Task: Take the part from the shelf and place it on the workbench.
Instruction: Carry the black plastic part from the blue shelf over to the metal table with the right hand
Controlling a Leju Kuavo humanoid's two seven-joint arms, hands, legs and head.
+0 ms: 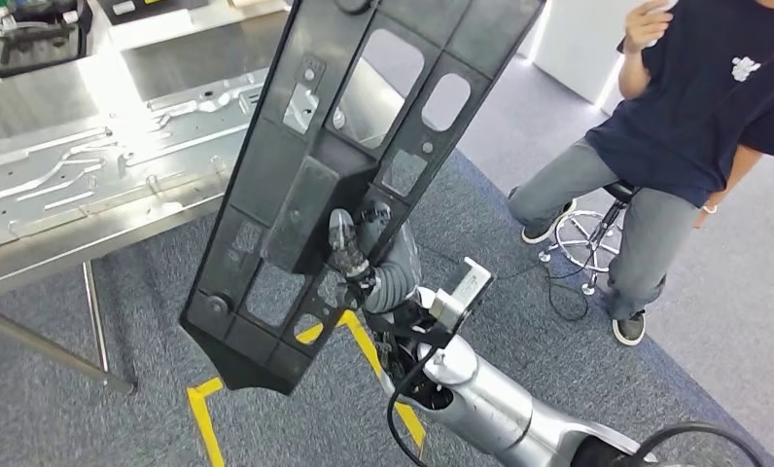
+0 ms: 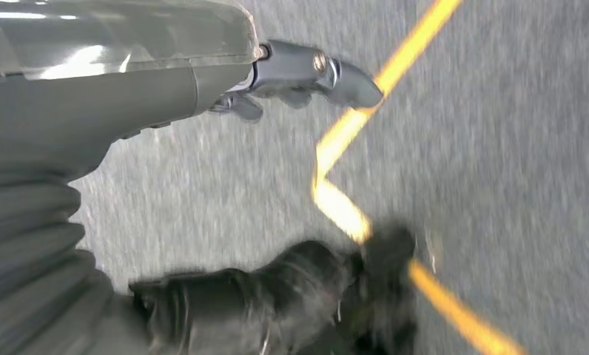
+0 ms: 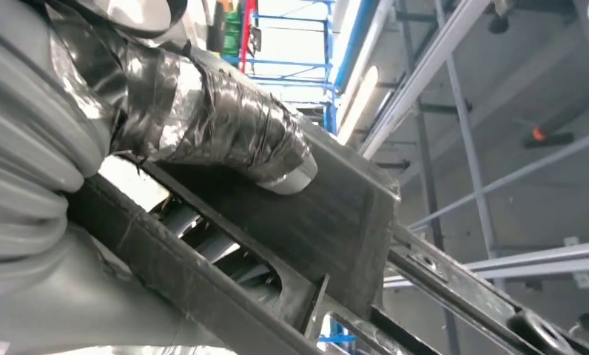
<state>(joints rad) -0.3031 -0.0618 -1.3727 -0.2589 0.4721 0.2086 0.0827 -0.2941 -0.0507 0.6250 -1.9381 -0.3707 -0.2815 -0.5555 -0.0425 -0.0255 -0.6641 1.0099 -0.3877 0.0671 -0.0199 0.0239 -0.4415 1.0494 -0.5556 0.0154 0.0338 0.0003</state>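
Right hand (image 1: 349,255) clamped on black part (image 1: 364,146); thumb (image 3: 225,133) flat against it; left hand (image 2: 299,74) empty, fingers apart.

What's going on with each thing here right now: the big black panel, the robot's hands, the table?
black panel: lifted off the floor, tilted, gripped.
right hand: holds the panel, thumb pressed on it.
left hand: hangs over the floor, holding nothing.
metal table: carries pressed metal sheets.

A seated person (image 1: 694,117) crowds the right; the workbench (image 1: 62,243) lies left.
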